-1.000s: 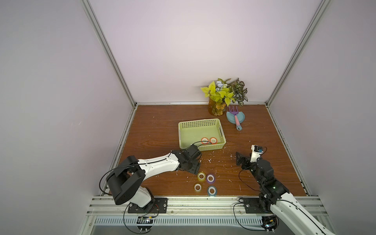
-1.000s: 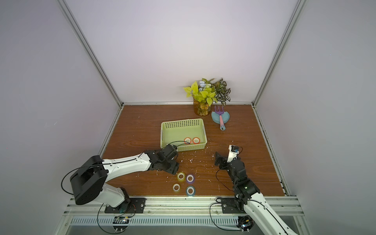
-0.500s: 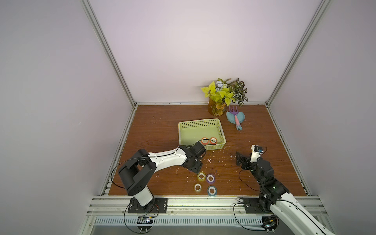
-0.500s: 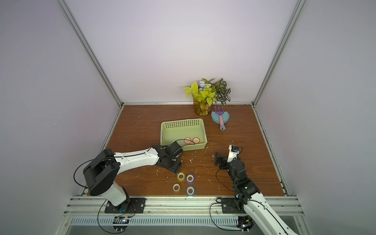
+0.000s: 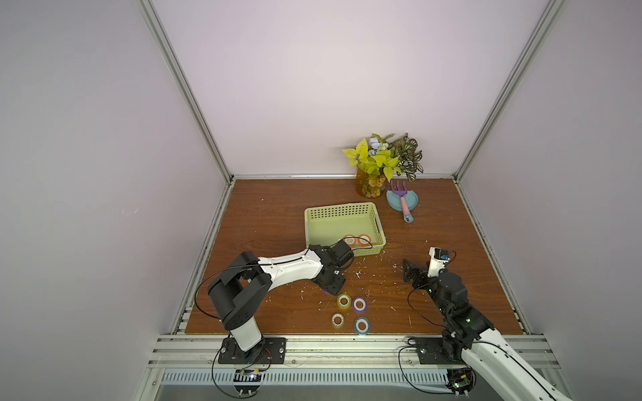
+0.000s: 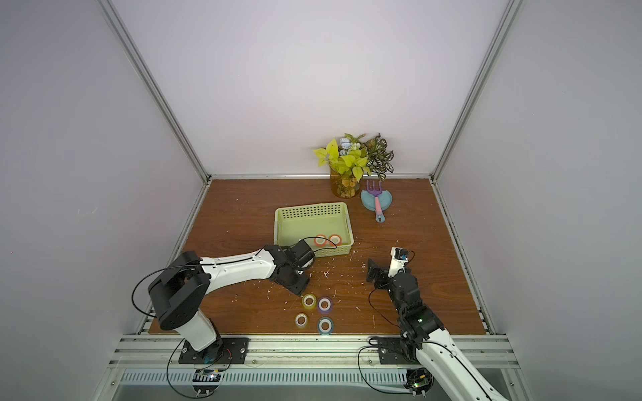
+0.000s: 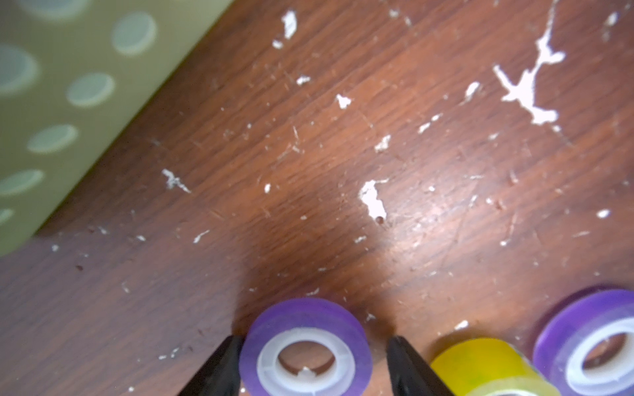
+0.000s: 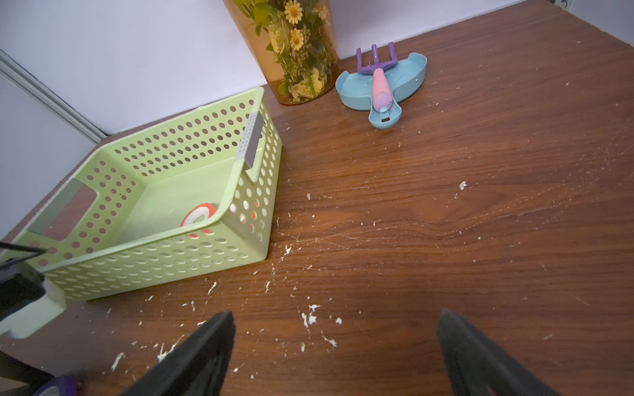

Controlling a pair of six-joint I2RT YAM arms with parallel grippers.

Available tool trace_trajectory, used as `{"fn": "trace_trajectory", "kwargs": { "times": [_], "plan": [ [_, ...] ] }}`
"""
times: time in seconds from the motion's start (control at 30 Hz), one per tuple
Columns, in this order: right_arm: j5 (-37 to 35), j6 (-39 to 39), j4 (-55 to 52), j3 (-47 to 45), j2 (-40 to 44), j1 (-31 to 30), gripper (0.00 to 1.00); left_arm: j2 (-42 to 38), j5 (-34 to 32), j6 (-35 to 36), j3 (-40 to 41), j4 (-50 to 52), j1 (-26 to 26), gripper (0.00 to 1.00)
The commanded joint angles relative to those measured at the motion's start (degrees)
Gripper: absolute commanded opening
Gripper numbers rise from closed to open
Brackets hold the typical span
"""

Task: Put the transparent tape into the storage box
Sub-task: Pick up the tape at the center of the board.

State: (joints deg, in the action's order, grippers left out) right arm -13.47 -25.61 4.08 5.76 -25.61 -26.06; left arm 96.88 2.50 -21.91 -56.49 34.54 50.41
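Note:
Several tinted rolls of transparent tape lie near the table's front: yellow (image 5: 344, 299), purple (image 5: 360, 304), colourless (image 5: 337, 319) and blue (image 5: 362, 324). My left gripper (image 5: 331, 290) is down on the table beside them. In the left wrist view its jaws (image 7: 314, 339) straddle another purple roll (image 7: 305, 319). One finger touches the roll and a gap remains at the other, so the gripper is open. The light-green storage box (image 5: 340, 208) stands just behind and holds two orange rolls (image 5: 349, 240). My right gripper (image 5: 421, 269) hovers open and empty to the right (image 8: 334, 315).
A vase of plants (image 5: 371, 180) and a blue dish with a purple rake (image 5: 403, 203) stand at the back right. White flecks litter the wooden table (image 5: 271, 215). The left arm's cable loops over the box's front wall (image 8: 154, 260).
The left gripper has barely moved beside the rolls, but its jaws have narrowed around the purple roll. The right arm has not moved.

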Motion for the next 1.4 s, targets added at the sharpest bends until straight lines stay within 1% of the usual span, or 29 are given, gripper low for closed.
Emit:
{"fn": "trace_trajectory", "kwargs": {
  "times": [0.0, 0.13, 0.43, 1.0, 1.17, 1.37],
  "plan": [
    [-1.2, -0.5, 2.2, 0.0, 0.1, 0.1, 0.99, 1.9, 3.7, 1.2, 0.8, 3.5, 0.1, 0.63],
    [-1.2, -0.6, 2.2, -0.1, 0.2, 0.1, 0.99, 1.9, 4.5, 2.2, 1.0, 3.7, -0.7, 0.58],
    [-1.2, -0.6, 2.2, -0.1, 0.2, 0.1, 0.99, 1.2, 5.2, 3.2, 0.7, 3.8, -1.9, 0.51],
    [-1.3, -0.6, 2.2, -0.1, 0.1, 0.1, 0.99, -5.1, 3.3, 2.6, -6.4, 11.3, -1.9, 0.52],
    [-1.3, -0.6, 2.2, -0.1, 0.1, 0.0, 0.99, -6.1, 2.1, 3.1, -10.6, 14.3, -2.4, 0.52],
    [-1.3, -0.5, 2.2, -0.1, 0.1, 0.1, 0.99, -5.5, 0.7, 4.8, -16.4, 15.9, -4.3, 0.53]
  ]
}}
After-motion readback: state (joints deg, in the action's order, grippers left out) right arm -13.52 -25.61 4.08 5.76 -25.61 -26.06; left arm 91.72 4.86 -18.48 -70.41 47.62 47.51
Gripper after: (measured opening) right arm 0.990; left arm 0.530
